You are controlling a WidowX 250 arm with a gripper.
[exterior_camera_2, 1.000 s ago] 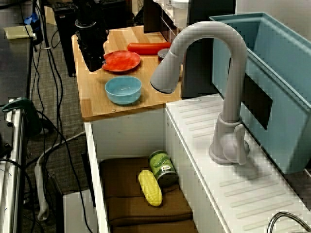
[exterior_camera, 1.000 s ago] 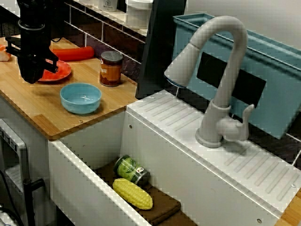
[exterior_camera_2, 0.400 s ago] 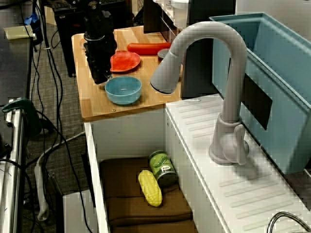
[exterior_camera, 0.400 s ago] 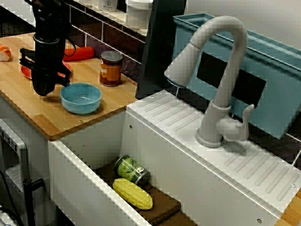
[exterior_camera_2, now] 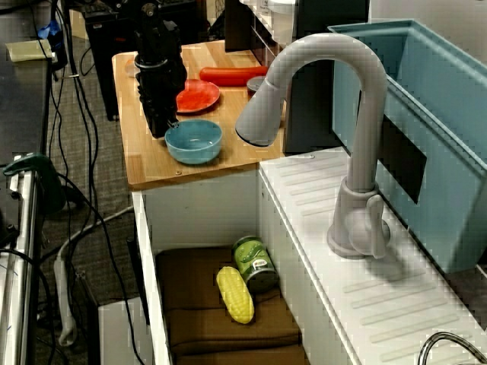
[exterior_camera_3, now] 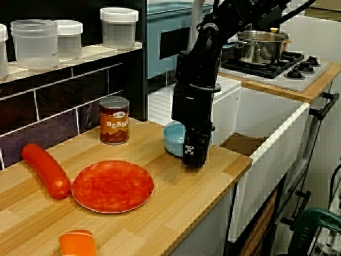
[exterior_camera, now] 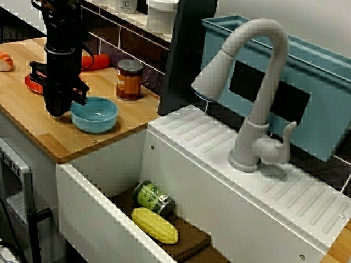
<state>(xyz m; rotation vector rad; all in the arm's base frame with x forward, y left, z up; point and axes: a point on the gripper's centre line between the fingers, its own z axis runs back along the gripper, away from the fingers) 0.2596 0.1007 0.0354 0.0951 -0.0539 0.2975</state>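
Seen along the counter, nearest edge first.

- An orange block (exterior_camera_3: 77,242) sits at the near lip of the wooden surface (exterior_camera_3: 160,213), cut off by the frame.
- Just beyond lies a red plate (exterior_camera_3: 112,185), flat. A red sausage (exterior_camera_3: 46,169) lies along its left side, close to the rim; contact not clear.
- Right of the plate the tool (exterior_camera_3: 194,157) hangs upright, tip pointing straight down, close above the surface. Its fingers merge into one black block in every view, so I cannot tell how wide it stands. Nothing shows in its hold.
- The blue bowl (exterior_camera_3: 173,137) is directly behind the tool and partly hidden by it.
- From across the sink, the bowl (exterior_camera: 94,113) stands just right of the tool (exterior_camera: 55,109), very close; touching or not, cannot tell. The bowl is upright, near the surface's corner by the sink. The arm covers most of the plate from this side.
- Farther back, a bean can (exterior_camera_3: 114,120) stands upright near the tiled wall, left of the bowl and apart from it.
- Clear lidded jars (exterior_camera_3: 119,26) stand on the shelf above.
- Past the surface's end is the white sink (exterior_camera: 93,219). On a brown cloth (exterior_camera: 189,241) in it, a green can (exterior_camera: 153,197) lies on its side, with corn (exterior_camera: 154,225) just beside.
- A grey faucet (exterior_camera: 258,93) rises from the ribbed deck, with a blue-grey bin (exterior_camera: 307,82) behind it.
- Farthest off, a steel pot (exterior_camera_3: 259,47) sits on the stove.
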